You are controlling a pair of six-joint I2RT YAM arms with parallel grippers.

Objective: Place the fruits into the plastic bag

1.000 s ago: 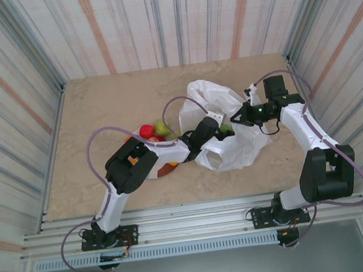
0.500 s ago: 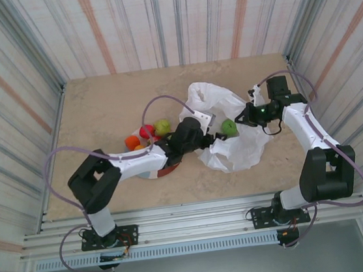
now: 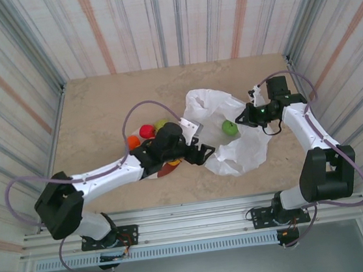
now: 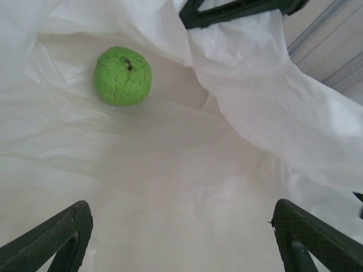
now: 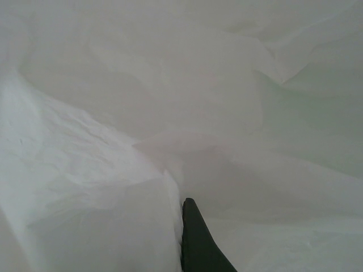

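The open, empty left gripper should leave the bag without dragging it, then take the red fruit; the right gripper is shut on the bag's edge.

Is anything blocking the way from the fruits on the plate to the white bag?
No separate object: only the left arm's wrist lies between the fruits and the plastic bag. The left gripper hangs open at its mouth; the right gripper pinches the far edge.

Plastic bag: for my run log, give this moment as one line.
left gripper open, empty, at plastic bag mouth | right gripper shut on bag rim | green fruit inside bag | other fruits outside
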